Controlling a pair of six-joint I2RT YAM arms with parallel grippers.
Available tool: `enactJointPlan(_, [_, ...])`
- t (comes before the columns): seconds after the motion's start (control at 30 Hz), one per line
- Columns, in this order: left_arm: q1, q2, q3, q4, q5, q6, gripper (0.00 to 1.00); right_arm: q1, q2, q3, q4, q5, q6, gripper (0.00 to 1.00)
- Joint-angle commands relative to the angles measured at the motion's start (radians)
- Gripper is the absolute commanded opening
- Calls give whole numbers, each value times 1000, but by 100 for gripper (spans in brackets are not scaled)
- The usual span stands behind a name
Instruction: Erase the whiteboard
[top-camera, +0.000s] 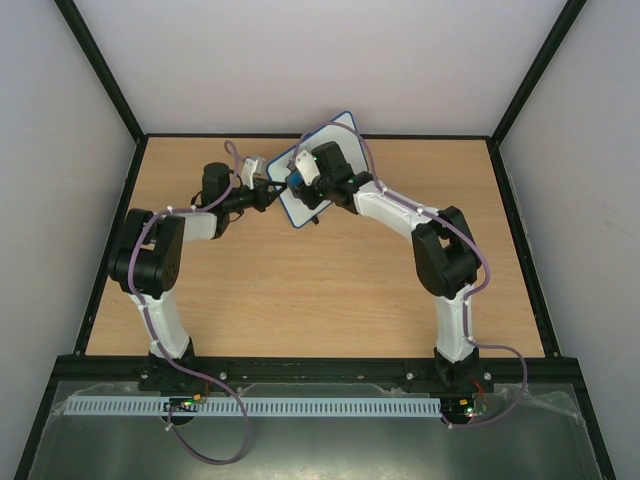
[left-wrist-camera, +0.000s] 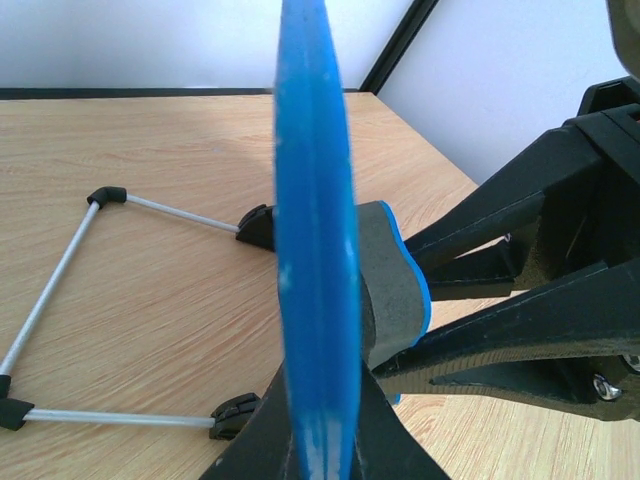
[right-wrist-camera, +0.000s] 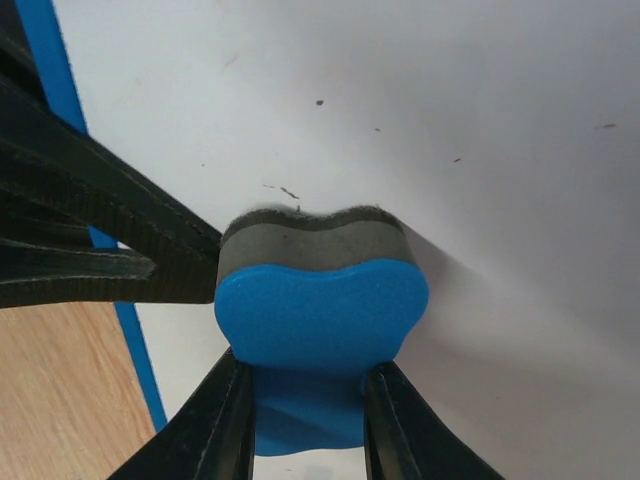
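Observation:
The whiteboard (top-camera: 338, 132) stands tilted at the back middle of the table. Edge-on in the left wrist view, its blue frame (left-wrist-camera: 315, 250) runs top to bottom. My left gripper (top-camera: 272, 190) is shut on that frame edge (left-wrist-camera: 320, 400). My right gripper (top-camera: 298, 182) is shut on a blue eraser with a grey felt pad (right-wrist-camera: 320, 300) and presses the felt flat against the white surface (right-wrist-camera: 450, 120). The eraser also shows in the left wrist view (left-wrist-camera: 395, 285), touching the board. A few tiny dark specks lie on the board above the eraser.
The board's thin metal wire stand with black feet (left-wrist-camera: 60, 300) rests on the wooden table behind the board. White enclosure walls with black posts (top-camera: 100, 90) surround the table. My left gripper's fingers (right-wrist-camera: 100, 230) sit close to the left of the eraser.

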Motion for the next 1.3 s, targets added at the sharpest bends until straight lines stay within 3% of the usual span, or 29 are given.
enactJointPlan(0.0, [-54, 57, -31, -192, 142, 15, 3, -6, 10, -2, 119, 157, -3, 2])
enactJointPlan(0.43, [-53, 61, -26, -196, 150, 16, 3, -227, 191, 260, 32, 192, -84, 2])
enactJointPlan(0.8, [-53, 49, -28, -200, 144, 16, 3, -301, 193, 309, 28, 222, -59, 2])
enactJointPlan(1.03, [-51, 23, -34, -208, 110, 7, 4, -308, 81, 218, 44, 232, -41, 2])
enactJointPlan(1.27, [-54, -26, -49, -197, 83, -7, 18, -321, -94, 0, 98, 243, -2, 2])
